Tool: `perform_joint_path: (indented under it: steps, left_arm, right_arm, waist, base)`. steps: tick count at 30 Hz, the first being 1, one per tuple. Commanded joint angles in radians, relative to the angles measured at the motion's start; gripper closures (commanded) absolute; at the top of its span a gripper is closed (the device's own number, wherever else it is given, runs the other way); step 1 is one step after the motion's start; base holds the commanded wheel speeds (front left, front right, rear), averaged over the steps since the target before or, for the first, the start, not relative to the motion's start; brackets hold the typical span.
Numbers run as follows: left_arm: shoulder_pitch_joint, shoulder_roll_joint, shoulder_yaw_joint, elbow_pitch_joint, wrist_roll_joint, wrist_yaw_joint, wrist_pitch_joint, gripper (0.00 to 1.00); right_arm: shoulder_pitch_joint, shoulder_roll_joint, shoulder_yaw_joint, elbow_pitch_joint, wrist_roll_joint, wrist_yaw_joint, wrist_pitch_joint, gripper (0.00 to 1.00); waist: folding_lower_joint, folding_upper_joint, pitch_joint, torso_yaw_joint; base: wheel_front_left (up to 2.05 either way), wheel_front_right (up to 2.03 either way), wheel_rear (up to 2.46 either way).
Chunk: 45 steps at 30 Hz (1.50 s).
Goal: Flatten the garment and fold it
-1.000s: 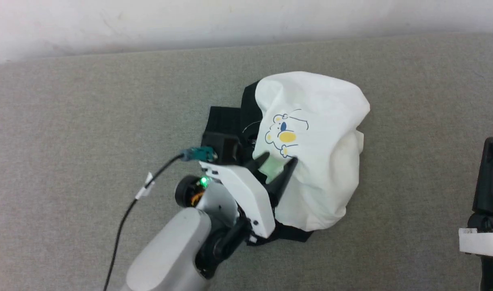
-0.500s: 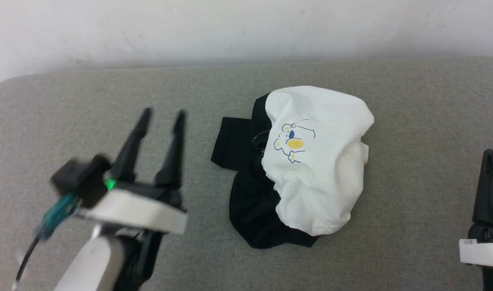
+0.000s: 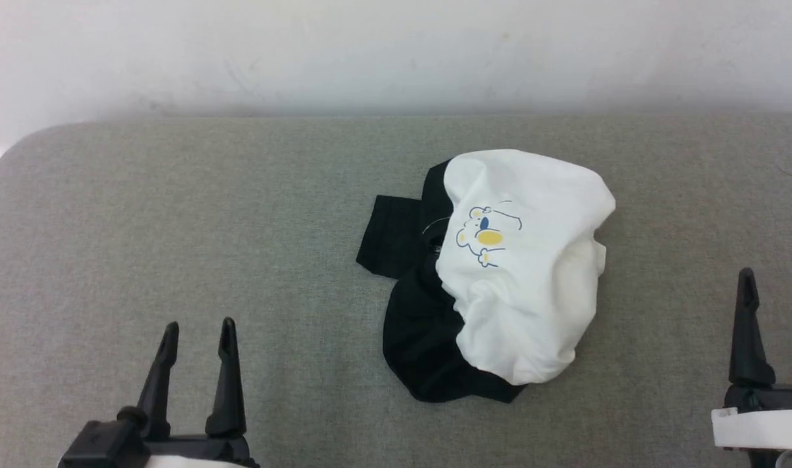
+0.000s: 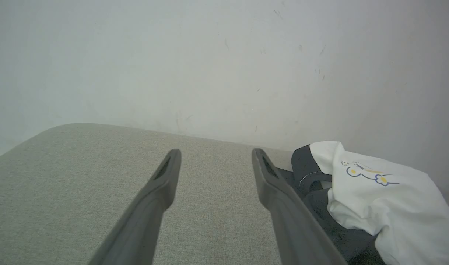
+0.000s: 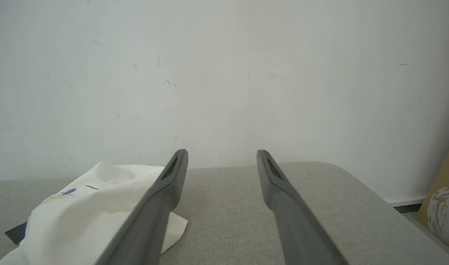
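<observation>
The garment (image 3: 525, 292) lies in a crumpled heap on the table (image 3: 175, 214), ahead of both my tools and between them; its white body is bunched on top with the small yellow-and-blue print (image 3: 485, 235) facing up; a black sleeve (image 3: 392, 237) sticks out flat on the side toward my left tool (image 3: 199, 326); more black cloth (image 3: 421, 351) bulges from under the white along the edge nearest me; nothing of it is flattened or folded yet.

My left tool is released, its two dark fingers (image 3: 158, 377) spread apart with only grey table fabric between them; the garment sits ahead of it and off to its right, well apart from the fingertips; through the left wrist camera the heap (image 4: 386, 206) shows just past that tool's right-hand finger.

My right tool (image 3: 777, 276) is released too and carries nothing; the garment lies ahead of it and to its left, near but not touching; through the right wrist camera the white cloth (image 5: 80, 221) shows behind that tool's left-hand finger.

Beyond both tools, past the table's far edge, rises a pale scuffed wall (image 3: 370, 52); off to the right of my right tool, below the table's rounded corner, leans a brown board (image 5: 443, 209) with a pale pattern.
</observation>
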Motion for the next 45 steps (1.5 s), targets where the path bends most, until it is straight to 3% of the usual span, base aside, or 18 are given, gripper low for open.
perform_joint_path:
  steps: [1, 5, 8, 14, 21, 26, 38, 39, 40, 41, 45]
  left_arm:
    - [0.010, -0.012, 0.011, -0.003, 0.016, -0.018, -0.005, 0.00]
    - [0.012, -0.052, 0.036, 0.000, 0.047, -0.057, -0.005, 0.00]
    - [0.009, -0.078, 0.055, 0.000, 0.066, -0.079, -0.006, 0.00]
    - [-0.011, -0.126, 0.080, 0.002, 0.089, -0.127, -0.006, 0.00]
    - [-0.068, -0.184, 0.090, 0.021, 0.113, -0.186, -0.006, 0.00]
    - [-0.105, -0.215, 0.097, 0.042, 0.123, -0.222, -0.006, 0.00]
    - [-0.159, -0.247, 0.110, 0.082, 0.129, -0.275, -0.006, 0.00]
    - [-0.162, -0.248, 0.109, 0.085, 0.129, -0.278, -0.006, 0.00]
    - [-0.165, -0.249, 0.108, 0.089, 0.129, -0.279, -0.006, 0.00]
    - [-0.167, -0.250, 0.109, 0.092, 0.128, -0.280, -0.006, 0.00]
    - [-0.161, -0.252, 0.119, 0.110, 0.126, -0.281, -0.006, 0.00]
  right_arm:
    - [0.005, 0.001, 0.004, 0.005, -0.007, -0.001, -0.005, 0.00]
    - [-0.016, 0.001, 0.023, 0.024, -0.015, -0.001, -0.002, 0.00]
    - [-0.063, 0.001, 0.060, 0.019, -0.042, -0.001, 0.074, 0.00]
    - [-0.191, -0.011, 0.097, 0.001, -0.105, -0.001, 0.414, 0.00]
    - [-0.291, -0.111, 0.116, 0.013, -0.104, -0.001, 0.758, 0.00]
    - [-0.338, -0.177, 0.162, 0.038, -0.079, -0.001, 0.829, 0.00]
    - [-0.426, -0.233, 0.275, 0.226, -0.039, -0.001, 0.920, 0.00]
    - [-0.429, -0.228, 0.274, 0.242, -0.033, -0.001, 0.927, 0.17]
    - [-0.432, -0.221, 0.268, 0.254, -0.030, -0.001, 0.930, 0.53]
    - [-0.435, -0.218, 0.265, 0.263, -0.028, -0.001, 0.930, 1.00]
    - [-0.452, -0.216, 0.267, 0.251, -0.028, -0.001, 0.901, 1.00]
  waist:
    - [0.0001, 0.0000, -0.003, 0.010]
    - [0.0001, 0.0000, -0.001, 0.018]
    - [0.0001, 0.0000, 0.015, 0.018]
    - [0.0001, 0.0000, 0.080, 0.026]
    - [0.0001, 0.0000, 0.175, 0.071]
    - [0.0001, 0.0000, 0.231, 0.116]
    - [0.0001, 0.0000, 0.307, 0.167]
    - [0.0001, 0.0000, 0.309, 0.168]
    - [0.0001, 0.0000, 0.309, 0.167]
    - [0.0001, 0.0000, 0.307, 0.165]
    - [0.0001, 0.0000, 0.269, 0.143]
  base:
    - [0.00, 0.00, 0.00]
    - [0.00, 0.00, 0.00]
    - [0.00, 0.00, 0.00]
    - [0.00, 0.00, 0.00]
    - [0.00, 0.00, 0.00]
    - [0.00, 0.00, 0.00]
    - [0.00, 0.00, 0.00]
    - [0.00, 0.00, 0.00]
    - [0.00, 0.00, 0.00]
    - [0.00, 0.00, 0.00]
    - [0.00, 0.00, 0.00]
